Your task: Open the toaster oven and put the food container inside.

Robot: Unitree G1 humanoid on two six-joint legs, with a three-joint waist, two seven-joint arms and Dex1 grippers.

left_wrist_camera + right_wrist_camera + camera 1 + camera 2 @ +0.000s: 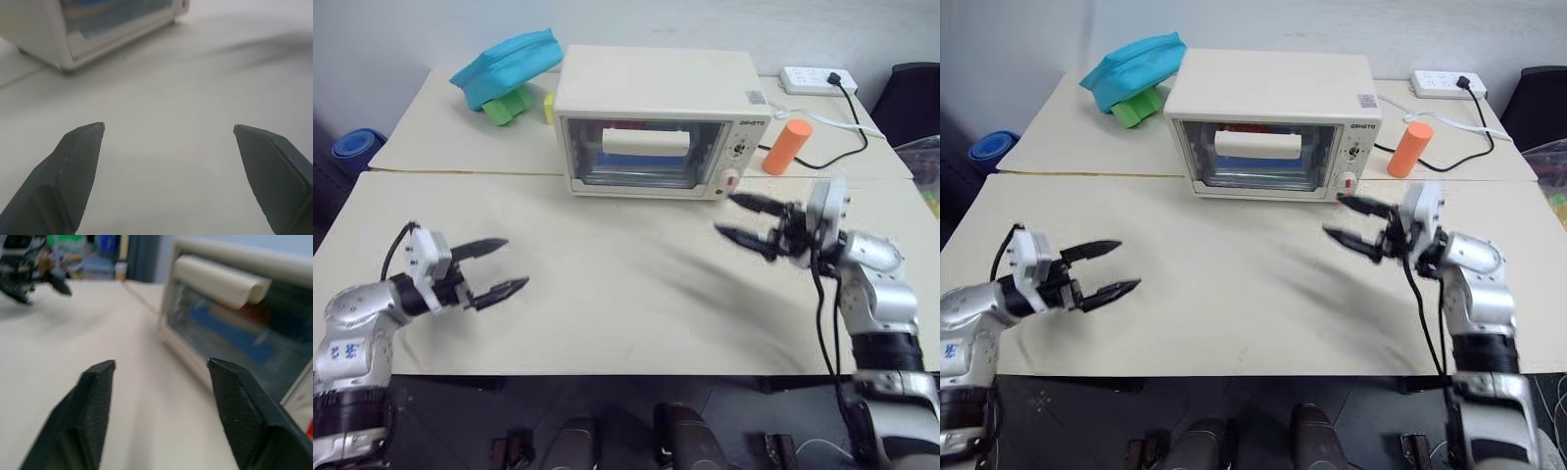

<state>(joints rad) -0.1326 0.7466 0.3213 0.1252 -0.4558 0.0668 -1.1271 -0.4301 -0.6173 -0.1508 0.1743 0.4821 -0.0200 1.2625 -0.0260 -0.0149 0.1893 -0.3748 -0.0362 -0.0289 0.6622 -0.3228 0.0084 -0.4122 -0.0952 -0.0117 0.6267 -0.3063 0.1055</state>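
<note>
The cream-white toaster oven (656, 88) stands at the back middle of the table, its glass door upright and shut, with the handle bar (644, 143) across the top. Behind the glass a blue strip of the food container (234, 337) shows inside the oven. My right gripper (724, 215) hovers open just in front of the oven's lower right corner, near the red knob (731, 180), with nothing between its fingers. My left gripper (516, 262) is open and empty over the table's front left, far from the oven.
A teal zip pouch (507, 61) lies on green blocks (507, 106) at the back left. An orange cylinder (787, 145) stands right of the oven, with a white power strip (816, 78) and its cable behind it.
</note>
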